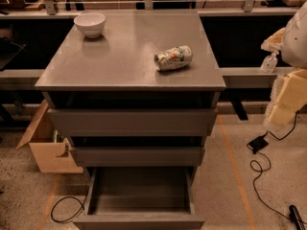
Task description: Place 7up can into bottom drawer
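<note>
Single camera view, set high in front of a grey cabinet (129, 56). It looks down and forward, from the top's front edge toward its back edge. It is near: the pulled-out bottom drawer (141, 185) meets the lower frame edge. The gripper (284, 99) sits far right, beyond the top's right edge.

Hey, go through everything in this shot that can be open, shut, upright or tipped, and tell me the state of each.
7up can: dented, lying on its side on the cabinet top.
White bowl: upright, near the top's back left corner.
Bottom drawer: pulled open, empty.
Two upper drawers: pushed in.
Gripper: at the right edge of the view, beside the cabinet, away from the can.
</note>
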`<state>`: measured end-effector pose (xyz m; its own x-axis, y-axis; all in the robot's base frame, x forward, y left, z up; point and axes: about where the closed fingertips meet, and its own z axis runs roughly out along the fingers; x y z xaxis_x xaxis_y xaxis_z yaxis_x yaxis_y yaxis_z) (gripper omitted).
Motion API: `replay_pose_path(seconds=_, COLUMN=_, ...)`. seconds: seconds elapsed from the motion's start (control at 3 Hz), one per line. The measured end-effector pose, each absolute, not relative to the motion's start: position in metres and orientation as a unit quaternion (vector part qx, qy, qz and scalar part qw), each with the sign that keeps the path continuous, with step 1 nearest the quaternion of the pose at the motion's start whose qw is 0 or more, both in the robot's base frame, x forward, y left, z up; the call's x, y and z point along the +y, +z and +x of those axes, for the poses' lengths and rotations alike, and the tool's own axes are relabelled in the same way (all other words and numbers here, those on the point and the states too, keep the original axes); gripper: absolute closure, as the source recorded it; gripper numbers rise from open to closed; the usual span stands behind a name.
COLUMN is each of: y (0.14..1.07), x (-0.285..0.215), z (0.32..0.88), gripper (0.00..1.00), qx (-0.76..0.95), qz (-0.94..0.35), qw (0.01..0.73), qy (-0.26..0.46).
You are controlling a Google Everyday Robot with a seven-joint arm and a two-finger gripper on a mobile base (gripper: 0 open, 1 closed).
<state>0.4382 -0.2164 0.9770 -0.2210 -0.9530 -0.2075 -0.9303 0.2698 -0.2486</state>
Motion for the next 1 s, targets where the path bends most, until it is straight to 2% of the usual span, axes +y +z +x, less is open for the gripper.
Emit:
replay_pose_path(seconds=0.33, y=0.977, x=-0.216, z=0.438, gripper=0.00, qx=0.780, qz=-0.603, qw=0.160, qy=-0.035)
replay_pose_path(seconds=1.0, y=0.968, x=-0.198, z=0.518, gripper=0.00, qx=0.733, qz=-0.653, qw=0.190, qy=-0.033)
